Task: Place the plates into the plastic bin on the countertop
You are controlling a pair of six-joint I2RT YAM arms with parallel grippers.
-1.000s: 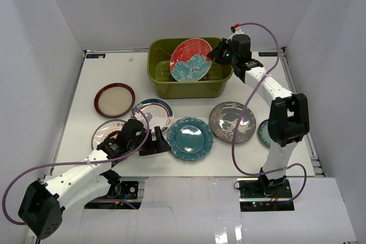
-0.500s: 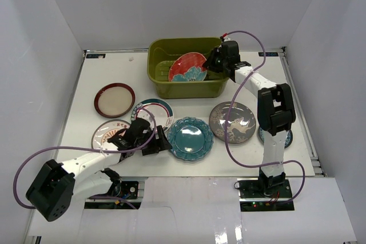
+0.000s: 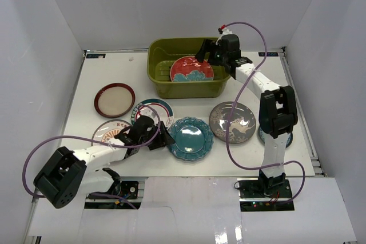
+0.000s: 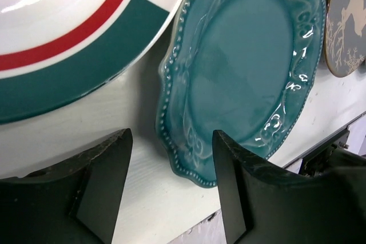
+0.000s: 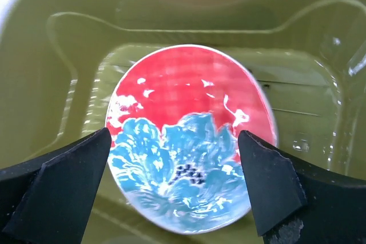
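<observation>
The red-and-teal plate (image 5: 189, 141) has dropped into the plastic bin (image 3: 189, 88) (right end effector (image 5: 174, 138) apart). The left end effector (image 4: 171, 141), also apart, fronts the scalloped teal plate (image 4: 246, 72).

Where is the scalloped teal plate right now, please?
Top view: the scalloped teal plate lies front centre, between the grey plate and the left gripper.

Plain white walls (image 3: 171, 4) on three sides, white table (image 3: 114, 70) with thin metal edge, soft even light, glossy white front panel (image 3: 189, 210)

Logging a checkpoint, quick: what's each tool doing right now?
Left tool: open, empty, beside the scalloped teal plate.
Right tool: open, empty, over the red-and-teal plate in the plastic bin.
</observation>
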